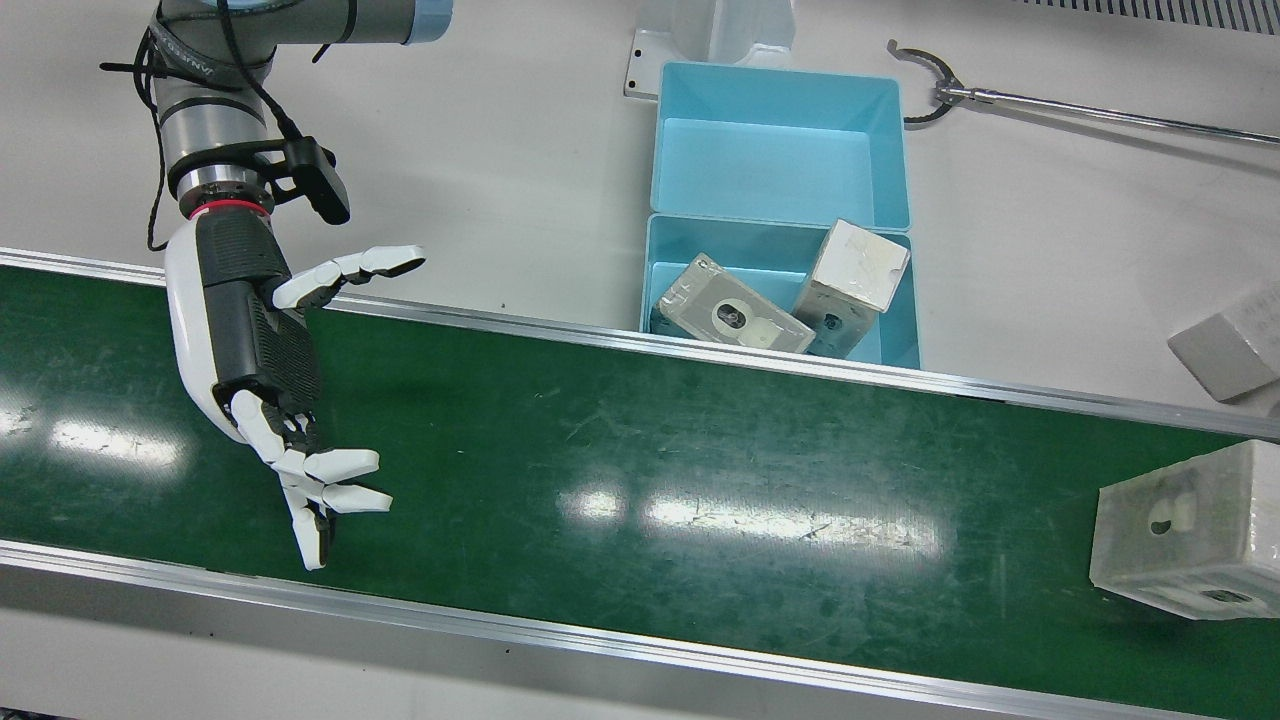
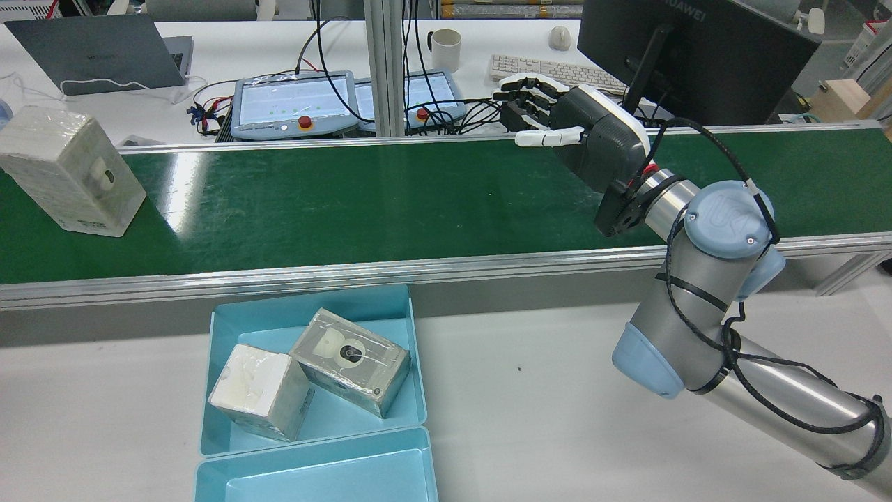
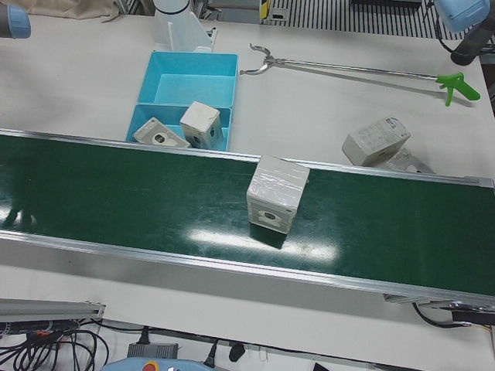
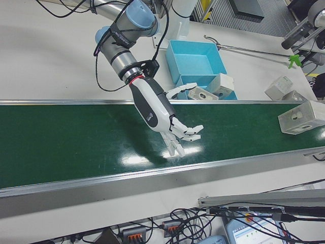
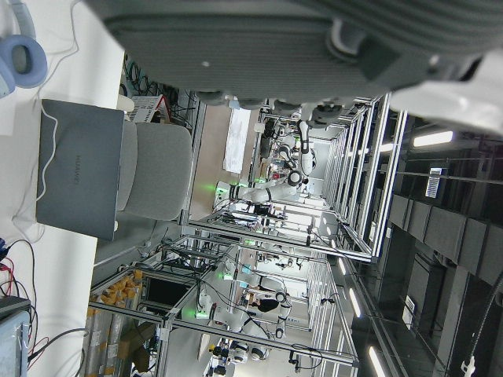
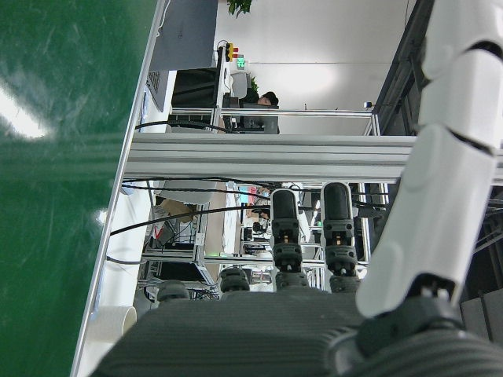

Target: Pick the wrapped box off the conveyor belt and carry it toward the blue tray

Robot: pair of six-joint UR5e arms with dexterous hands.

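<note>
The right robot hand [image 1: 262, 375] hangs over the green conveyor belt [image 1: 600, 460] in the front view, fingers spread and empty, well apart from the wrapped box [image 1: 1190, 530] at the belt's far end. The blue tray [image 1: 690, 120] sits on the counter [image 1: 480, 150] just behind the belt, two wrapped boxes already in its nearer compartment.

The rear view shows the wrapped box [image 2: 70, 171] upright, pale under cloudy film, with a round mark on one face.

In the left-front view its glossy wrap [image 3: 276, 192] looks slippery: the box could slide from the fingers, or ride past a mistimed grasp.

The left robot hand appears only as a blurred palm edge in its own camera, so I cannot tell its state.
</note>
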